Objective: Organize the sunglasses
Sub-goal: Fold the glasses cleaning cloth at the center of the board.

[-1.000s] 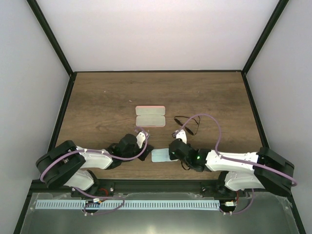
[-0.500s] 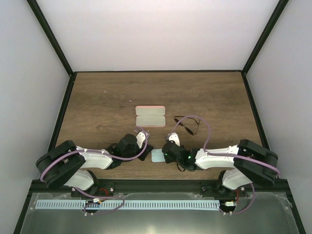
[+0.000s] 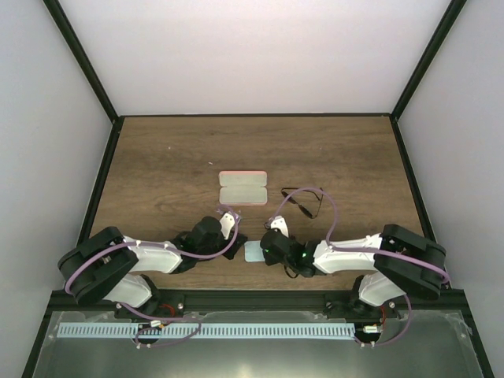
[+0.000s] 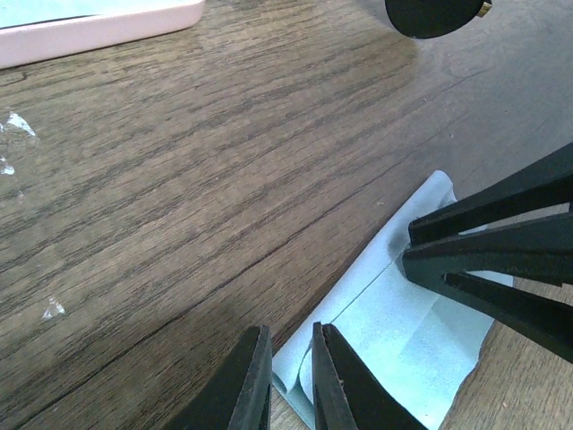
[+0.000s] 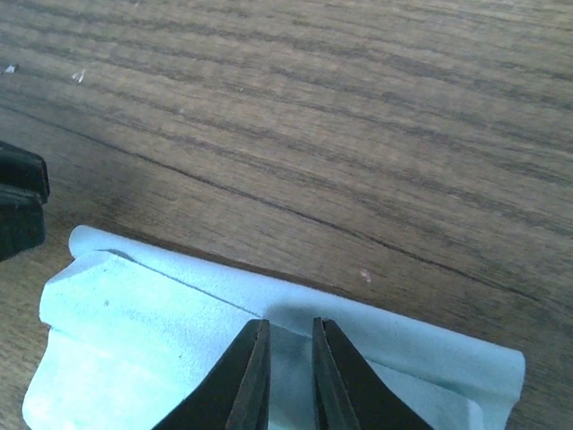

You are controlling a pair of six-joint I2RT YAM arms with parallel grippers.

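The sunglasses [image 3: 301, 201] lie on the wood right of the pink case [image 3: 242, 188], which lies open; one dark lens [image 4: 434, 13] shows in the left wrist view. A light blue cloth [image 3: 253, 252] lies near the front edge between both grippers. My left gripper [image 3: 239, 238] is at its left end, its jaws nearly together on a curled fold of the cloth [image 4: 403, 322]. My right gripper [image 3: 268, 246] is at its right side, its jaws nearly together with cloth [image 5: 152, 349] lying under them. Neither touches the sunglasses.
The case's pink edge [image 4: 89, 27] lies beyond the left gripper. The right gripper's black fingers [image 4: 501, 260] rest on the cloth close to the left gripper [image 4: 291, 330]. Dark frame rails border the table [image 3: 157, 157].
My right gripper has moved left from beside the sunglasses onto the cloth's right side. The left arm, the case and the sunglasses have not moved.
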